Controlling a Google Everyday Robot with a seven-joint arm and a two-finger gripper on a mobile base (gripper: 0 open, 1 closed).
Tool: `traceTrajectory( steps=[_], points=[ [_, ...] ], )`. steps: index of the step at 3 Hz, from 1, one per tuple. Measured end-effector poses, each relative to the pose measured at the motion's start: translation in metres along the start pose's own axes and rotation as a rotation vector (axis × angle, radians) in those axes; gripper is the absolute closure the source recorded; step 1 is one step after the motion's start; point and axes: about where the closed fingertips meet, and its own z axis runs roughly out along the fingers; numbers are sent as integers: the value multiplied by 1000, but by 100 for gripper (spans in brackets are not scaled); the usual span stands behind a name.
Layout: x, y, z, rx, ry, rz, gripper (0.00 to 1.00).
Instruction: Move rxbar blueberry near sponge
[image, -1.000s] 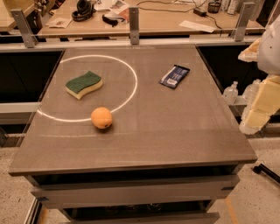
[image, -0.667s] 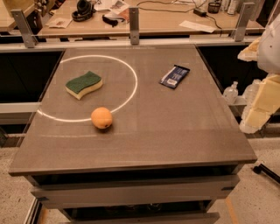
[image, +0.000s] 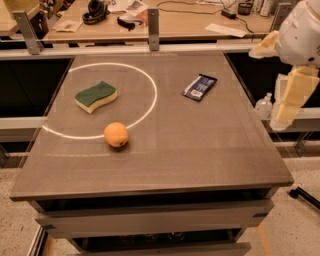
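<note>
Surface: brown table (image: 210, 155), white ring (image: 155, 95) marked at 10 o'clock.
Sponge (image: 96, 96): inside white ring, 10 o'clock, green side up.
Rxbar blueberry (image: 199, 87): flat at 2 o'clock, outside white ring; white label patch, writing unreadable.
Orange (image: 116, 134): on white ring, 8 o'clock.
Gripper (image: 290, 97): beyond table edge, 3 o'clock; open, holding nothing.

no legible text, rxbar blueberry (image: 199, 87) label patch unreadable

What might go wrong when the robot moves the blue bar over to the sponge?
The rxbar blueberry lies flat on the table, so the gripper, out past the table's right edge, may fail to grab it. The round orange sits close to the sponge and might get bumped and roll away.
</note>
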Motion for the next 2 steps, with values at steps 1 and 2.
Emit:
traceTrajectory(
  steps=[1,2],
  points=[
    [-6,-25,8,-47,-76,-125,0],
    [-22,-63,19,-40,-142,-253,0]
  ],
)
